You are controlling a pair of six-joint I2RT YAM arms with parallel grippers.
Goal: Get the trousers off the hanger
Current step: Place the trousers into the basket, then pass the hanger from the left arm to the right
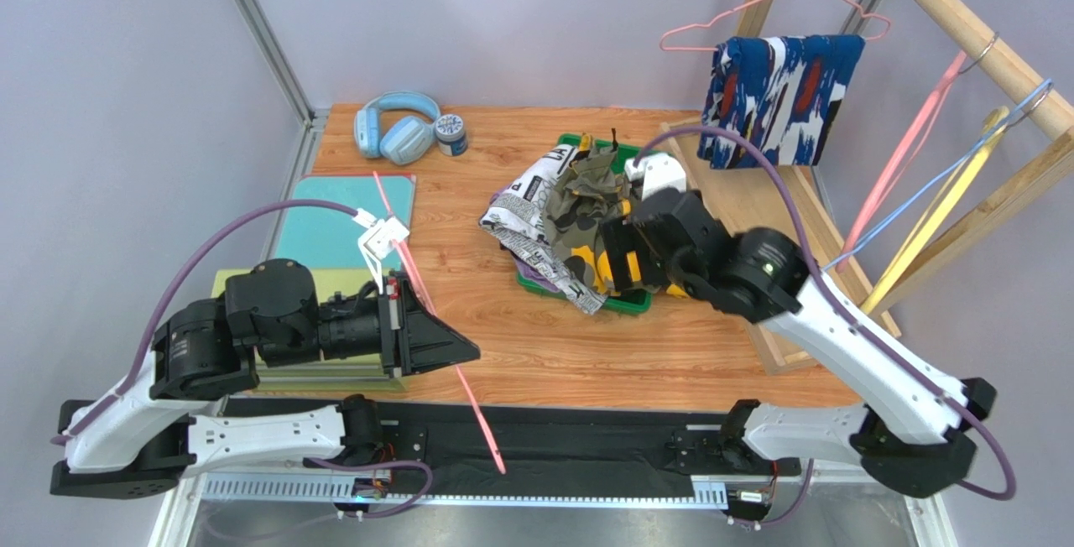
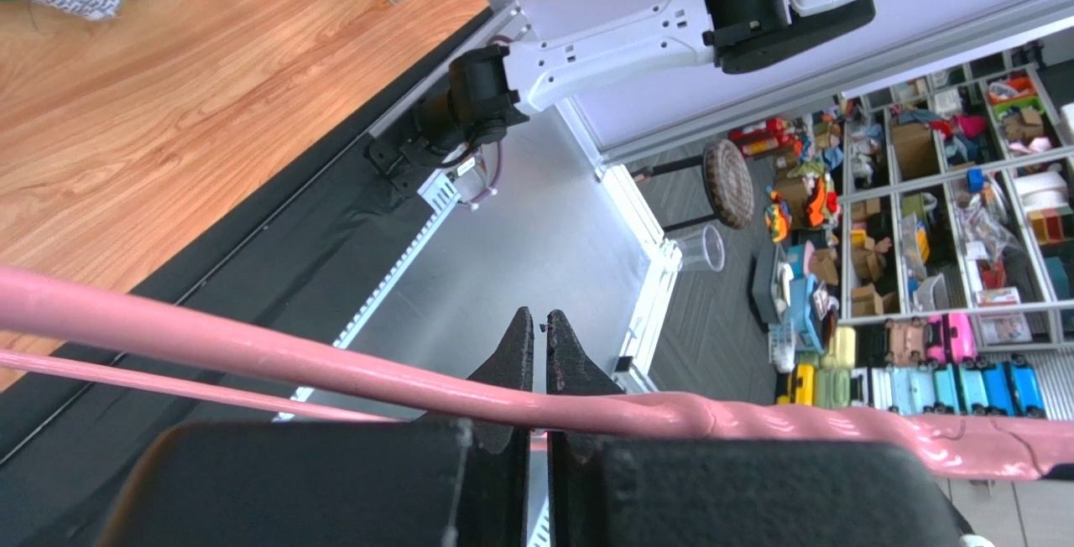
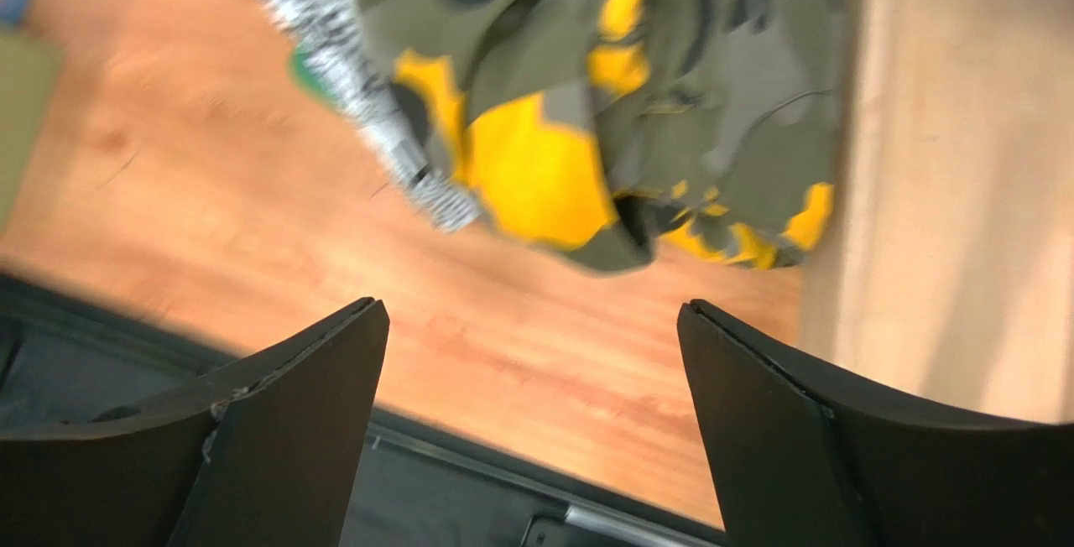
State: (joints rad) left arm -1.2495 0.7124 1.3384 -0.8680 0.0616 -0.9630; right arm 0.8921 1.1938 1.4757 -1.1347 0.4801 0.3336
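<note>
The blue-white-red print trousers hang over a pink hanger on the wooden rack at the back right. The yellow-olive camouflage trousers and the newsprint trousers lie heaped on a green tray; both also show in the right wrist view, camouflage and newsprint. My right gripper hovers at the heap's near edge, open and empty. My left gripper is shut on a bare pink hanger, whose rod crosses its jaws. The purple pair shows under the newsprint trousers; the denim pair is not visible.
Pink, yellow and blue bare hangers hang from the rack's rail. The rack's wooden base lies right of the tray. Blue headphones and a small jar sit at the back. A teal mat lies left.
</note>
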